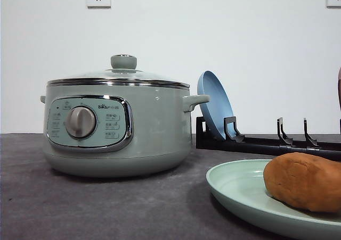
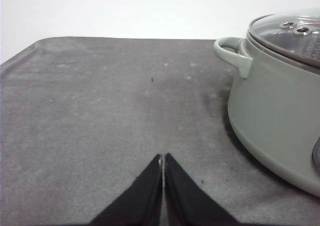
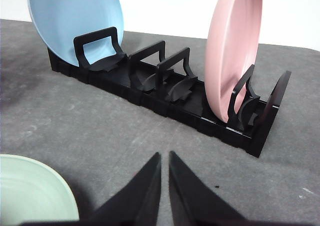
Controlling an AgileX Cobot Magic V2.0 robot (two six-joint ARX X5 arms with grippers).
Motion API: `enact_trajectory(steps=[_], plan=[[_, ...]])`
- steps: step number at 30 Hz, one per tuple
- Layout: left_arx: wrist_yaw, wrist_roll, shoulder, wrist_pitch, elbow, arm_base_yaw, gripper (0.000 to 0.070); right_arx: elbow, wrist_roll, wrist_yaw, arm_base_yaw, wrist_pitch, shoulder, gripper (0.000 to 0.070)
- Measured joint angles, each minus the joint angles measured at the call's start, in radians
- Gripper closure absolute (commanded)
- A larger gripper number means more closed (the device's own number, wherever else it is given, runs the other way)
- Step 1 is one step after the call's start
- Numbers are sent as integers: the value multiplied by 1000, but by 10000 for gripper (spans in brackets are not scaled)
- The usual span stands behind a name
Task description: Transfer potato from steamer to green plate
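Potato (image 1: pixel 305 182) lies on the green plate (image 1: pixel 240 189): firm, matte, likely moderately heavy; grip across its narrow middle. Left end effector (image 2: pixel 163 158) and right end effector (image 3: pixel 164 157) are closed, empty.

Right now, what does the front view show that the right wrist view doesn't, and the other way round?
Front view alone: the steamer with its lid on, and the potato lying on the green plate. Right wrist view alone: the pink plate standing in the black rack, and the right gripper, fingers together. Both: the blue plate, the rack, the green plate.
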Motion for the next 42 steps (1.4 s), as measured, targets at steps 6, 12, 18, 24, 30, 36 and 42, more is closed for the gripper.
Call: enact_trajectory(steps=[6,12,18,24,30,36,42], plan=[[0,0,0,0,0,0,700,0,0,0,0,0,0,684],[0,0,0,0,0,0,700,0,0,0,0,0,0,684],[0,0,0,0,0,0,700,0,0,0,0,0,0,683],[0,0,0,0,0,0,700,0,0,0,0,0,0,683],[0,0,0,0,0,0,700,0,0,0,0,0,0,684],[0,0,0,0,0,0,700,0,0,0,0,0,0,684],[0,0,0,0,0,0,700,0,0,0,0,0,0,683]])
